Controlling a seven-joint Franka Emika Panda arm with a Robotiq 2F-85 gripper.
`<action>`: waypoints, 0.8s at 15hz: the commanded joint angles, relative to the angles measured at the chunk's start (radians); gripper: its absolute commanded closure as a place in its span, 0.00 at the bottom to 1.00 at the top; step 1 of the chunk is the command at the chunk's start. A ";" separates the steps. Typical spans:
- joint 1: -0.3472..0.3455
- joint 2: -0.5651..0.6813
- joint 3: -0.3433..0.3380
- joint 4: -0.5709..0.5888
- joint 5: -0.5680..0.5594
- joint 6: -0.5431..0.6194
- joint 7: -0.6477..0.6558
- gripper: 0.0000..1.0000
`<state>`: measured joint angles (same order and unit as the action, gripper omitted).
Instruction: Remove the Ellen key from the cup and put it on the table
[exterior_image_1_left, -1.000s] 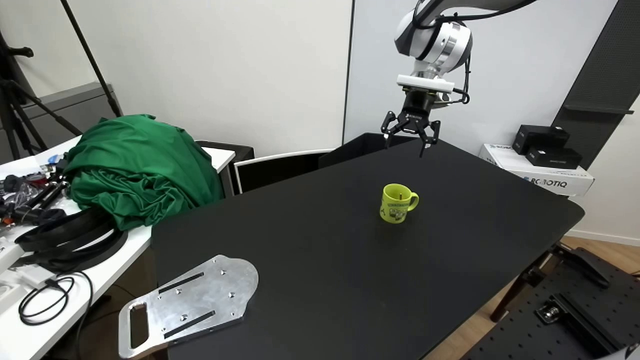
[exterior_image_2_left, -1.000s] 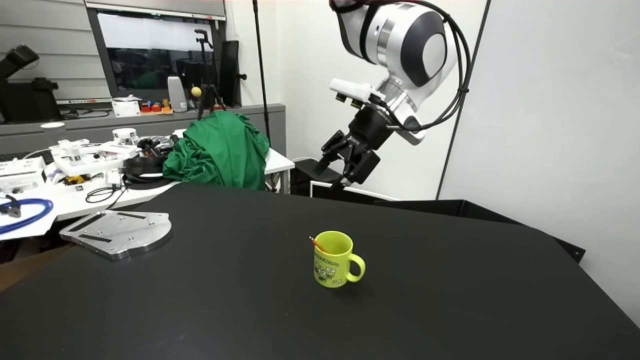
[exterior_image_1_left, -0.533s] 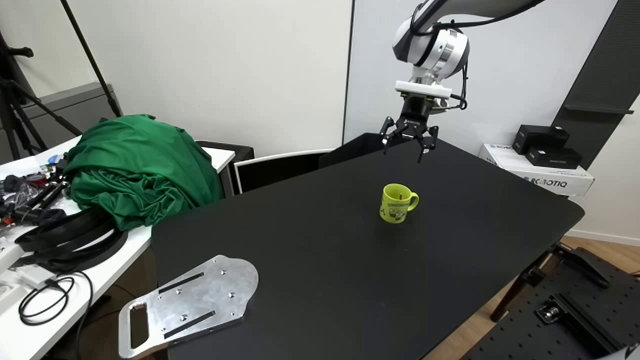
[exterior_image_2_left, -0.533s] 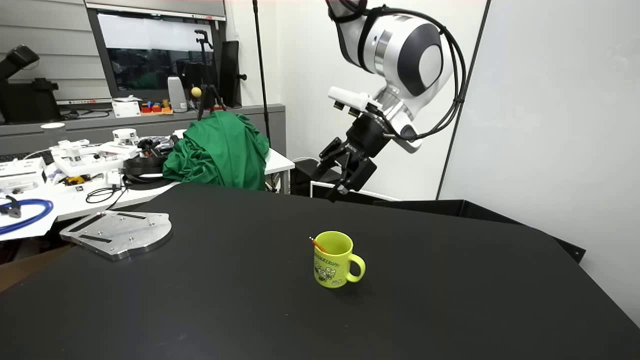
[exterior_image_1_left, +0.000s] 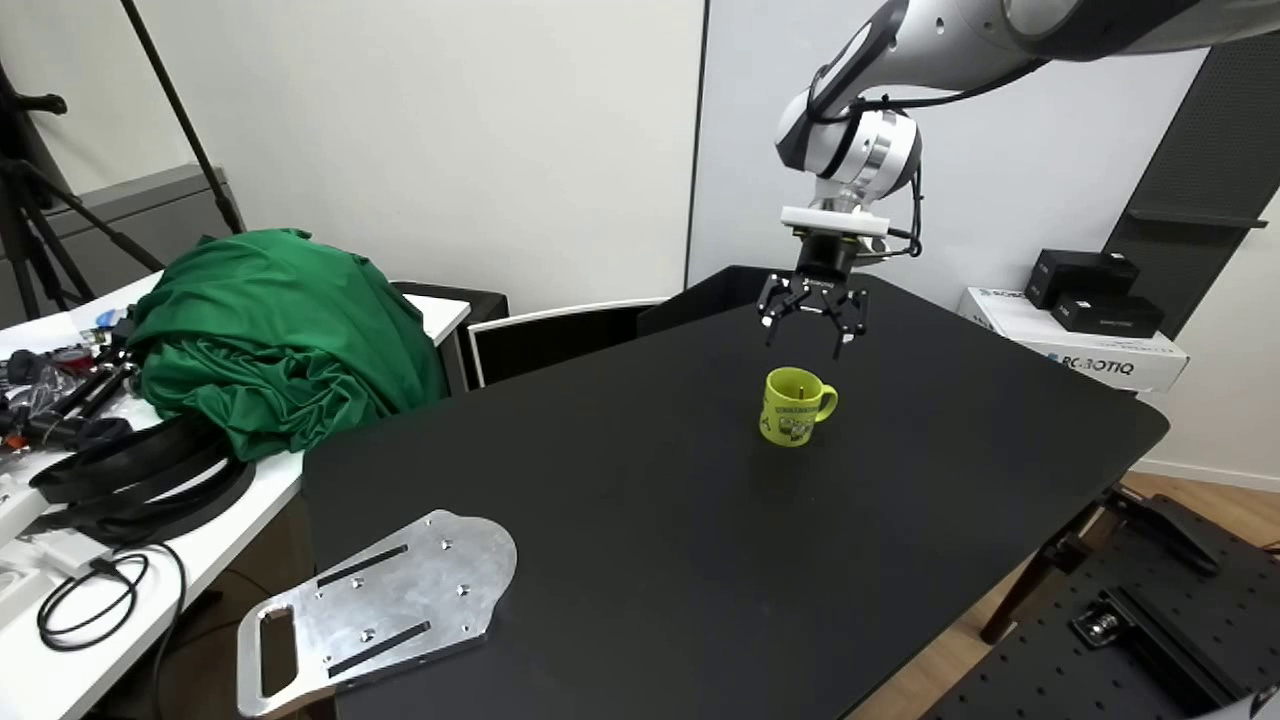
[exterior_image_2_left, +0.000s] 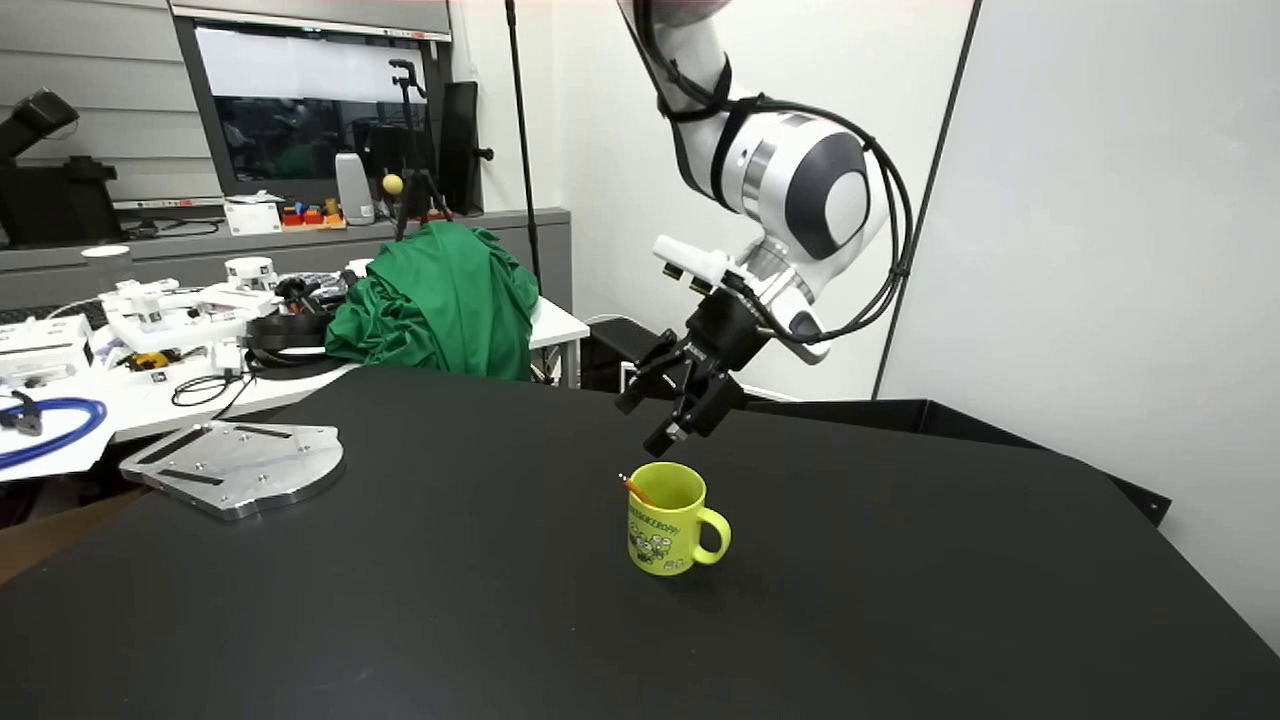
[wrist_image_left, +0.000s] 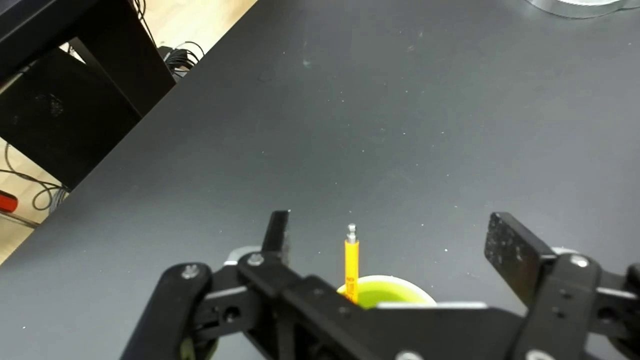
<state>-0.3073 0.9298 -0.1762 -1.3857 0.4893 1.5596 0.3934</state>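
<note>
In the cup (exterior_image_2_left: 668, 535), set on the table (exterior_image_1_left: 600, 560), the key (wrist_image_left: 352, 264) is tilted. The gripper (exterior_image_1_left: 804, 344) is held above, jaws parted.

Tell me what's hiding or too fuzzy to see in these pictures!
Allen key: its lower end is inside the mug, hidden by the mug's wall in an exterior view.
Orange sleeve on it: the tiny marks are too blurred to read in the wrist view.
Most of the mug: covered by the end effector in the wrist view.
Silvery thing, wrist view's top right: cut off by the edge, so I can't say what it is.
</note>
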 joint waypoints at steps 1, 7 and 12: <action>-0.019 0.071 0.007 0.091 0.006 -0.037 0.060 0.00; -0.031 0.137 0.009 0.140 0.007 -0.062 0.093 0.00; -0.033 0.169 0.009 0.165 0.004 -0.077 0.107 0.00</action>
<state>-0.3241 1.0616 -0.1762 -1.2871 0.4901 1.5246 0.4499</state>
